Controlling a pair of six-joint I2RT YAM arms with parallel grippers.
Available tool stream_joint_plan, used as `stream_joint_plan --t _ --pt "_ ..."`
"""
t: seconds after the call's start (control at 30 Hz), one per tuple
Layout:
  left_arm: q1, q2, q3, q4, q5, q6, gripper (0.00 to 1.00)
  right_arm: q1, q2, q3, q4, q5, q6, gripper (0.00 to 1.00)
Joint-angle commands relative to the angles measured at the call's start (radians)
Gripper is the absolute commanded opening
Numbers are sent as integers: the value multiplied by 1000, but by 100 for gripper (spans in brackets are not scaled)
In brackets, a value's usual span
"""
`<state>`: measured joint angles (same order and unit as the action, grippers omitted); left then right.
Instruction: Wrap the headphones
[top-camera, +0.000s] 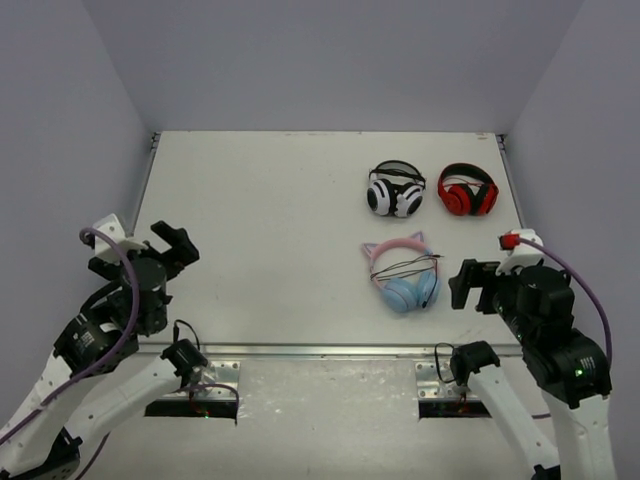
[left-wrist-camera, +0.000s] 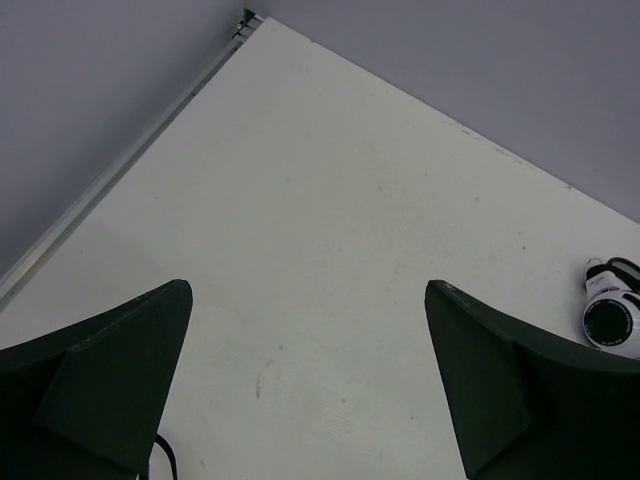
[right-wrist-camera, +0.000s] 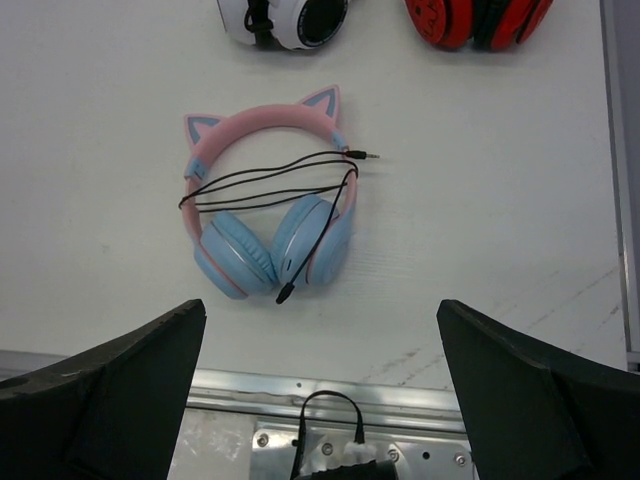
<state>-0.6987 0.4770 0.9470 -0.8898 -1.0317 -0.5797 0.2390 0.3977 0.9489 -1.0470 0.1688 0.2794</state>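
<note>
The headphones (top-camera: 402, 272) lie flat on the table right of centre: pink headband with two cat ears, light-blue earcups. In the right wrist view the headphones (right-wrist-camera: 265, 195) have their thin black cable (right-wrist-camera: 270, 183) wound in a few loops across the headband, one plug end sticking out right, the other lying over an earcup. My right gripper (top-camera: 470, 285) hovers open and empty just right of them, near the table's front edge; it shows in its own view (right-wrist-camera: 322, 330). My left gripper (top-camera: 172, 244) is open and empty at the far left (left-wrist-camera: 308, 300).
White-and-black headphones (top-camera: 394, 190) and red-and-black headphones (top-camera: 467, 190) lie side by side behind the pink pair. The white pair shows at the right edge of the left wrist view (left-wrist-camera: 612, 315). A metal rail (top-camera: 330, 350) runs along the table's front edge.
</note>
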Motion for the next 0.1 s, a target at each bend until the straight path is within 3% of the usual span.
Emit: stream_joint_plan --t 0.0,0.07 --pt "4 -12 -2 22 -1 18 100 5 16 -1 54 -3 -11 99" --pt "5 -12 -4 20 -1 18 100 5 20 -1 59 -12 -14 99"
